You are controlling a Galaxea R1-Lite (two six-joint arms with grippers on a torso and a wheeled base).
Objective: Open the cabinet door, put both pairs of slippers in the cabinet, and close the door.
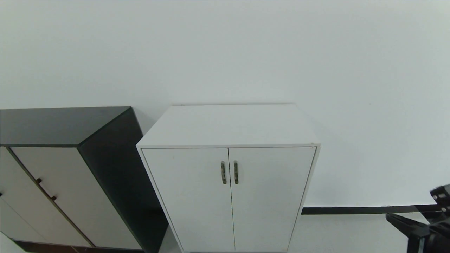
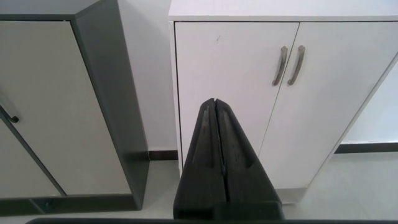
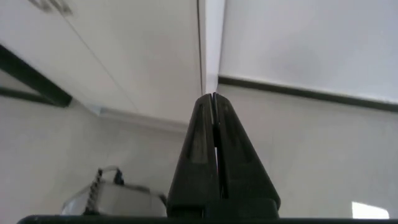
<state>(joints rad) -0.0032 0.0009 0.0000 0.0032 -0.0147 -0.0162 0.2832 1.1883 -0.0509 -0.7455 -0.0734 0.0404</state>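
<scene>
A white two-door cabinet stands against the wall with both doors closed and two metal handles side by side at the centre seam. In the left wrist view my left gripper is shut with nothing in it, a short way in front of the cabinet's left door, below the handles. My right gripper is shut too, held low near the cabinet's bottom right corner and the floor. Part of my right arm shows at the lower right of the head view.
A dark cabinet with beige doors stands close to the left of the white one, with a narrow gap between them. A black baseboard runs along the wall on the right, above pale open floor.
</scene>
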